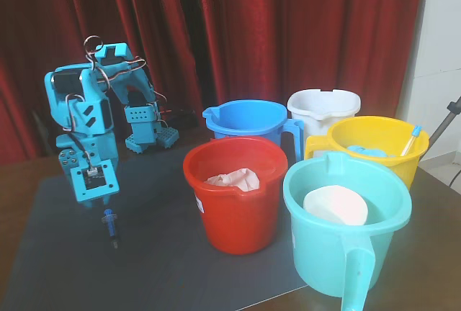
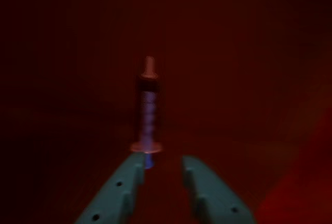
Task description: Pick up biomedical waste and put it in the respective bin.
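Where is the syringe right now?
In the fixed view the syringe lies at lower left, just under the gripper, on the dark mat, left of the red bucket.

Blue-tipped syringe (image 1: 110, 227) lies left of the red bucket (image 1: 234, 196).

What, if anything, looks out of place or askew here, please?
The syringe lies below the hand, not gripped, on the dark mat and not in the red bucket. In the wrist view it sits near one finger, off-centre. Nothing looks spilled.

Brown table (image 1: 432, 203) — dark mat (image 1: 158, 253), buckets
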### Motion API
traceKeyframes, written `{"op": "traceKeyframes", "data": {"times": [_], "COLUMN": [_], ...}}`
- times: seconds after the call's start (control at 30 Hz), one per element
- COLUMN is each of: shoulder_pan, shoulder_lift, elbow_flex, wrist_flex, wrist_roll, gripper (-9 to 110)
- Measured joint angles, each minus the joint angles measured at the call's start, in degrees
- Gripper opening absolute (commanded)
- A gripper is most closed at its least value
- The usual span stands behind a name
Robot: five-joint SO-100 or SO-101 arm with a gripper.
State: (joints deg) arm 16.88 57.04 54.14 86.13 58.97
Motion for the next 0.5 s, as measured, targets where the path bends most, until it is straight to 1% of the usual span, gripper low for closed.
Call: {"op": "traceKeyframes", "data": {"times": [0.17,0.27,0.47,0.5], "shoulder_pan": [0.0,-0.2,-0.2,-0.2], "shoulder_lift": [0.0,0.0,-0.1,0.1], "elbow_flex": [0.2,1.1,3.7,6.2], "wrist_flex": [0.0,0.0,-0.7,-2.0], "wrist_roll": [-1.2,-5.4,-10.5,-12.0], "gripper": [22,22,22,22]}}
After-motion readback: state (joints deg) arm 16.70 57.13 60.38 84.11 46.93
